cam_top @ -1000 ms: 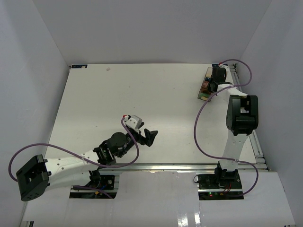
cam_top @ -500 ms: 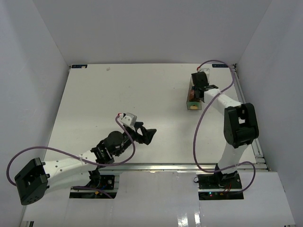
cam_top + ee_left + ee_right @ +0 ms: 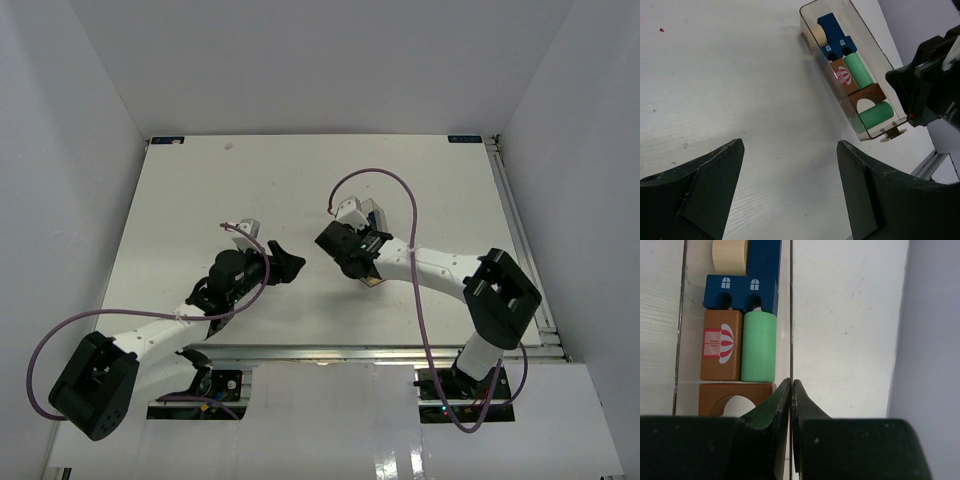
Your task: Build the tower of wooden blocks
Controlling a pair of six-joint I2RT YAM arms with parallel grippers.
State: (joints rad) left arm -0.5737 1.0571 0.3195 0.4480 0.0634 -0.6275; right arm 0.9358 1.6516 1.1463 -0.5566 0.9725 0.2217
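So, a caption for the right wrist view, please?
Right tool grips the clear box by its wall; wooden blocks inside.

The blocks are lying packed in the box, which is held above the table before the left gripper, one wall inside the right gripper.

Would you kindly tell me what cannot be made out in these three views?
Top external: the right arm covers most of the clear box, so its contents cannot be told apart.
Right wrist: the right gripper, shut on the box wall, hides one green cylinder and half the brown arch; the top edge cuts the tan piece.
Left wrist: the left gripper shows only its open jaws.
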